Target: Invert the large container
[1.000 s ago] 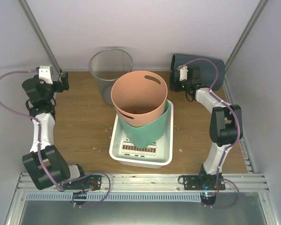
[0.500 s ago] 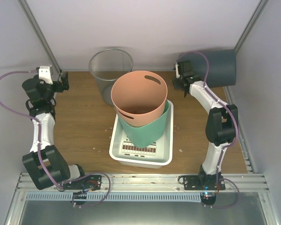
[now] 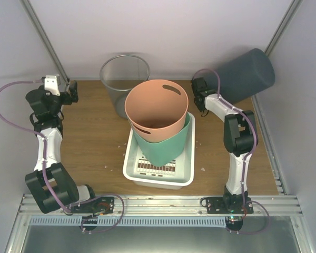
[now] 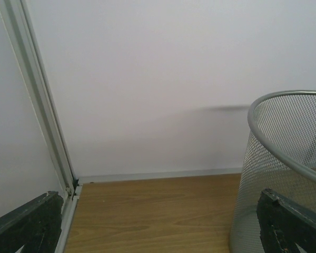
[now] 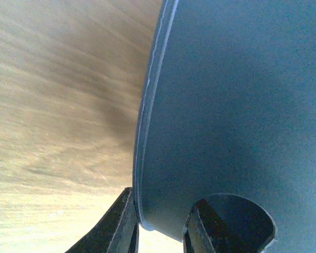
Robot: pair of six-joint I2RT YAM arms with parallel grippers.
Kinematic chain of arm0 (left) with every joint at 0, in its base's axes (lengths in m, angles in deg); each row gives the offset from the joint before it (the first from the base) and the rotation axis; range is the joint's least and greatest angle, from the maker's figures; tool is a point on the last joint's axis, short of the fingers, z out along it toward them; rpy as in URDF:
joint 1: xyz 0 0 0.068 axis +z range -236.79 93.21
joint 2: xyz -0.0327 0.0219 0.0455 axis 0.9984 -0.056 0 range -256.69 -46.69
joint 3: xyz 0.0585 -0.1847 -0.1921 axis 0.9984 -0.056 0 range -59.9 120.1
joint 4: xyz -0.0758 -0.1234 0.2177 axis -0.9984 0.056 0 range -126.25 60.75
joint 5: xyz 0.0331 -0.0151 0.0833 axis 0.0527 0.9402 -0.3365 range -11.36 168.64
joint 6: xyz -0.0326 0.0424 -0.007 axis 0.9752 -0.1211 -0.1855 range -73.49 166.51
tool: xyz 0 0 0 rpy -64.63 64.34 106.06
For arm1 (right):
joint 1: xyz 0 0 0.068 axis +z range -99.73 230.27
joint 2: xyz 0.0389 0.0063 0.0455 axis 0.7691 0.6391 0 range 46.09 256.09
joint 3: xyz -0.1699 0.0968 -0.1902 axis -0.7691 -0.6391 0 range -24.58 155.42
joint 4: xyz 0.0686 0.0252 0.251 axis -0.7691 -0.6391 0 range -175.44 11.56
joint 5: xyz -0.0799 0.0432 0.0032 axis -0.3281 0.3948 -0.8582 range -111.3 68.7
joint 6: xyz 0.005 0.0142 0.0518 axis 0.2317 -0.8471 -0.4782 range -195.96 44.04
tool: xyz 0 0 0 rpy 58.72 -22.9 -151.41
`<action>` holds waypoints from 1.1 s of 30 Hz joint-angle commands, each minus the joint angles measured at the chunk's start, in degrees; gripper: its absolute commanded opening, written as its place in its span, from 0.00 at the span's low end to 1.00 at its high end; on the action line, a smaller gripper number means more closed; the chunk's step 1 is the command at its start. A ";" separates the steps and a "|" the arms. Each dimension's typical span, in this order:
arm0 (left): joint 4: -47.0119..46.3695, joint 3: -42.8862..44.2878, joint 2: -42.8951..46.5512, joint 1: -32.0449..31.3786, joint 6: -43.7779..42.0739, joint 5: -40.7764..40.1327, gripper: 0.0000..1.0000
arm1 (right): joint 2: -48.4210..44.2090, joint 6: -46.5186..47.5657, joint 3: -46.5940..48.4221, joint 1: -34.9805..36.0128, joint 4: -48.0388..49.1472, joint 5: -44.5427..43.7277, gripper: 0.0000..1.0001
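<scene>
The right wrist view is showing what the top view is hiding: the right pincer (image 5: 160,227) is pinching the rim of the dark grey container (image 5: 237,105), one finger on each side of the rim, beside a handle cut-out. From above, the container (image 3: 245,76) is hanging tilted over the counter's (image 3: 89,132) far right corner, base pointing far right. The left pincer (image 4: 158,226) is standing spread wide, facing the back wall, with the wire mesh bin (image 4: 289,158) off to its right. Centrally, an orange bucket (image 3: 157,110) is sitting nested in a green bucket (image 3: 163,145) inside a white tray (image 3: 187,163).

Lab cell — framed white panels (image 3: 163,31)
</scene>
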 commanded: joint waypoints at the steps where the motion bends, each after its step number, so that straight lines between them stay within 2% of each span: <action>1: -3.91 -1.06 0.05 0.45 -0.13 0.28 0.99 | 0.86 5.03 -2.06 -0.18 1.55 -8.84 0.01; 22: -5.90 -0.29 -3.88 0.54 1.94 1.75 0.99 | 8.44 8.94 -3.26 -3.29 8.26 -19.10 0.02; 24: -5.90 -0.11 -3.95 0.55 1.95 1.72 0.99 | 8.90 8.89 -2.86 -3.46 8.24 -19.34 0.11; 26: -5.90 0.14 -4.08 0.59 1.92 1.79 0.99 | 9.22 8.80 -2.65 -3.62 8.16 -19.33 0.45; 27: -5.90 0.28 -4.12 0.62 2.03 1.80 0.99 | 9.30 8.86 -2.62 -3.63 8.19 -19.43 0.49; 30: -5.70 0.64 -4.18 0.54 2.21 2.11 0.99 | 9.74 8.89 -2.52 -3.84 8.43 -19.53 0.54; 32: -5.57 0.91 -4.25 0.54 2.13 2.21 0.99 | 10.20 9.83 -2.96 -4.13 9.72 -19.94 0.70; 33: -5.35 1.15 -4.34 0.54 1.97 2.16 0.99 | 10.53 10.07 -2.92 -4.38 9.86 -19.87 0.72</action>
